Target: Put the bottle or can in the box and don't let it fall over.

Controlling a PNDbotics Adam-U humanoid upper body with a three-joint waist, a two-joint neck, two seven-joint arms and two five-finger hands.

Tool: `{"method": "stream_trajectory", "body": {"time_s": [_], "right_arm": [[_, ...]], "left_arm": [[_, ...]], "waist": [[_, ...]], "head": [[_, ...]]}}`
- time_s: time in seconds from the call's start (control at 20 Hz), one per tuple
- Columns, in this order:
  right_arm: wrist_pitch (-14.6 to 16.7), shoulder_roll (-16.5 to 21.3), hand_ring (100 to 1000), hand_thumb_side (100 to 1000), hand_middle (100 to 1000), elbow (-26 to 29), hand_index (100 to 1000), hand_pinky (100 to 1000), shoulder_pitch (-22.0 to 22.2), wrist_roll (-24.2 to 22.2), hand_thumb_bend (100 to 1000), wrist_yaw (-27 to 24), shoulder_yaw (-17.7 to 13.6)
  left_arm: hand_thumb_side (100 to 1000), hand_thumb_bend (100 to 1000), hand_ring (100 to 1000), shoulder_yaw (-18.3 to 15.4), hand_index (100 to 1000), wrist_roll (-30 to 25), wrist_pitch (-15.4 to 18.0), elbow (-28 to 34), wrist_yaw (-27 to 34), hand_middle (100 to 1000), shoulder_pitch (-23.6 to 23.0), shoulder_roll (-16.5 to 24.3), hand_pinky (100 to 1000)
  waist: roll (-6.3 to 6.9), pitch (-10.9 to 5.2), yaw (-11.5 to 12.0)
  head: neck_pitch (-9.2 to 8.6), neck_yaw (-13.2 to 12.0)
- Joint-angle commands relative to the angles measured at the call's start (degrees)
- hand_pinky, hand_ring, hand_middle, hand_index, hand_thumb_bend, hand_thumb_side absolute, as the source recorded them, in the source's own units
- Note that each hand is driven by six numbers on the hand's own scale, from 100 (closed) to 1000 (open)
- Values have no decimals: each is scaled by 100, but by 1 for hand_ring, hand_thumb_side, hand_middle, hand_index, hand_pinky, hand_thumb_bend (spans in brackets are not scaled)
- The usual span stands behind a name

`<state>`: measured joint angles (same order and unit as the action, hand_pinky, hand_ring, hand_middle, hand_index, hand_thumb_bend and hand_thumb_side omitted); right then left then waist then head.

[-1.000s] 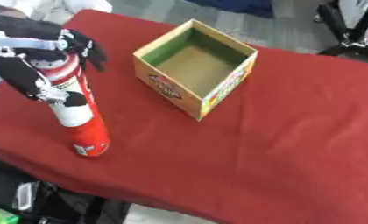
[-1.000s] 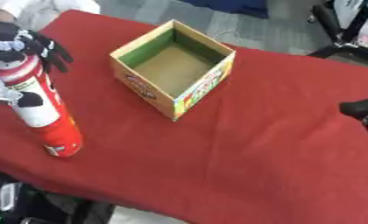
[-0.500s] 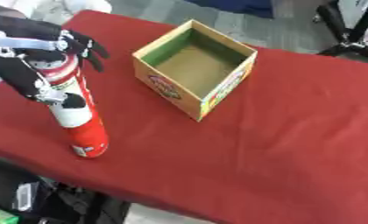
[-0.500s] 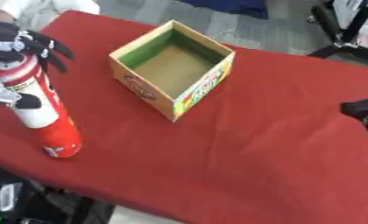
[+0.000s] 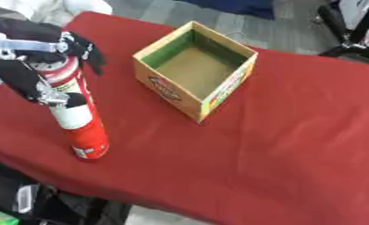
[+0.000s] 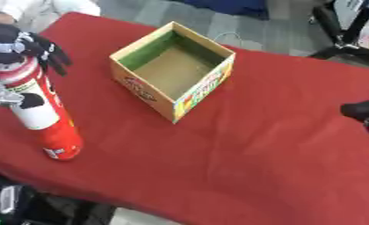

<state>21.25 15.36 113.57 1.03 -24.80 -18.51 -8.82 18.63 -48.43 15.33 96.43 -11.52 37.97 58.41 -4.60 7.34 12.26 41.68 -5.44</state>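
One can (image 5: 78,117), red and white, stands on red table (image 5: 295,132), upper part between left hand's still-open fingers. Box (image 5: 195,69) empty, near. Transfer outstanding. Right hand (image 6: 364,112) at edge, fingers indiscernible.

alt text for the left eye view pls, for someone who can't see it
The robot's left hand is starting to close round the top of a tall red can standing upright on a red table. An open, empty cardboard box sits apart, to its right and farther back.
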Motion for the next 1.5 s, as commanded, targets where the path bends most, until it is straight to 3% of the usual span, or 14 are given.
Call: {"method": "stream_trajectory", "body": {"time_s": [0.05, 0.2, 0.4, 0.8, 1.05, 1.5], "right_arm": [[-8, 73, 783, 524, 691, 102, 862, 848, -46, 17, 100, -62, -61], [-15, 75, 783, 524, 691, 102, 862, 848, -52, 28, 100, -72, -63], [-22, 75, 783, 524, 691, 102, 862, 848, -59, 29, 100, -77, -63], [-32, 68, 783, 525, 691, 102, 862, 849, -61, 26, 100, -70, -65], [-39, 64, 782, 524, 691, 102, 862, 849, -64, 29, 100, -63, -64], [-75, 61, 783, 524, 690, 102, 863, 849, -66, 41, 100, -51, -66]], "left_arm": [[100, 267, 524, 249, 692, -127, 206, -66, -229, 566, -95, 48, 365], [100, 265, 491, 240, 570, 75, 221, -33, -338, 456, -84, 52, 342], [100, 245, 459, 254, 423, 329, 241, -29, -490, 418, -93, 52, 287], [100, 272, 424, 301, 235, 668, 331, 54, -684, 381, -93, 58, 203], [100, 308, 393, 335, 187, 961, 447, 139, -800, 352, -96, 66, 103], [100, 407, 339, 366, 151, 1454, 719, 319, -979, 298, -91, 90, 100]], "waist": [[-10, -8, -3], [-4, -7, -7], [0, -5, -10], [-2, -3, -4], [-1, 1, -8], [25, -5, -26]], "head": [[-51, -2], [-55, 2], [-58, 5], [-53, 14], [-45, 14], [-33, 24]]}}
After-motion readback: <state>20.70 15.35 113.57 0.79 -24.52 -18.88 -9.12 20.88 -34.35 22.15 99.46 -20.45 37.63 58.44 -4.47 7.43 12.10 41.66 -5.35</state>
